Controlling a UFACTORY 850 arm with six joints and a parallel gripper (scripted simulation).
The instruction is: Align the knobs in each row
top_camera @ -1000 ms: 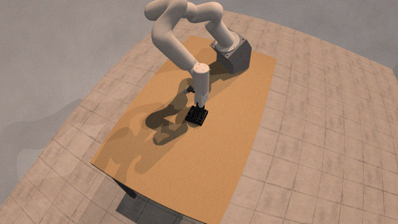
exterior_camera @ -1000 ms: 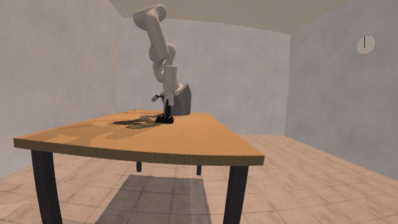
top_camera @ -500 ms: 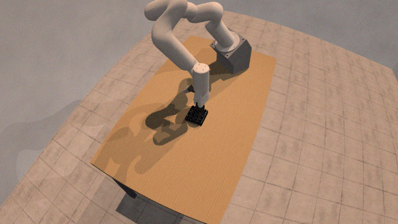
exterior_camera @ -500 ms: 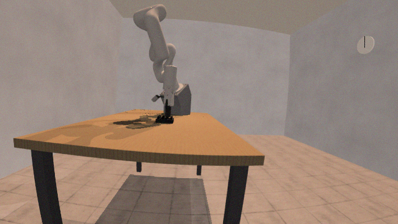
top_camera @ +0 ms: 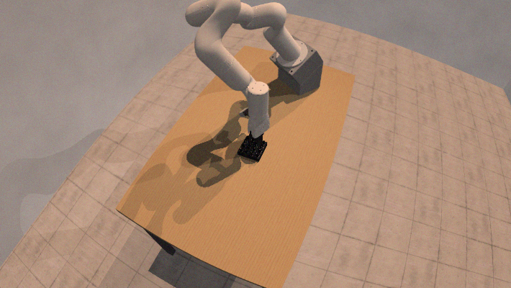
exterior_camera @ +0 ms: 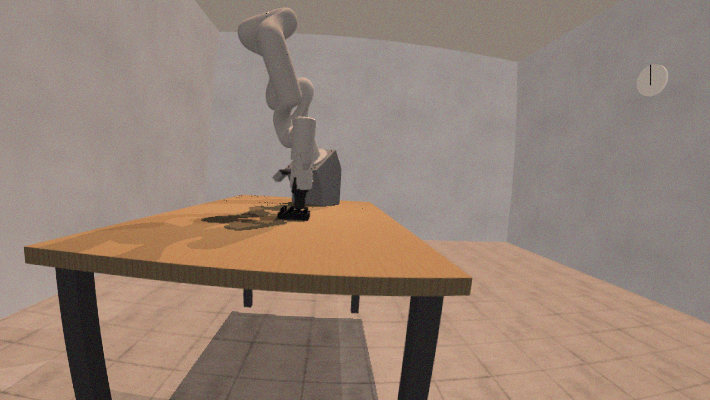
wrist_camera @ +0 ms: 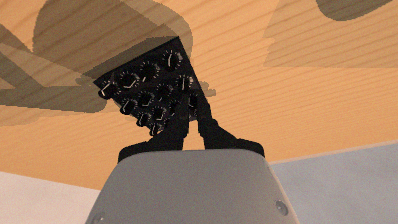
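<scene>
The black knob box (top_camera: pixel 252 150) (exterior_camera: pixel 294 214) (wrist_camera: pixel 145 82) stands on the wooden table (top_camera: pixel 252 216) (exterior_camera: pixel 300 260) (wrist_camera: pixel 300 90), near its middle. Its top carries a grid of black knobs with white lines. My gripper (top_camera: pixel 256 138) (exterior_camera: pixel 298 201) (wrist_camera: pixel 193 102) points straight down onto the box. Its two black fingers are shut on one knob (wrist_camera: pixel 192 99) at the box's edge nearest the arm's base. The fingers hide most of that knob, and I cannot read its name or where its line points.
The arm's grey base (top_camera: pixel 300 72) (exterior_camera: pixel 325 182) stands on the table behind the box. The arm's shadows fall on the table to the left of the box.
</scene>
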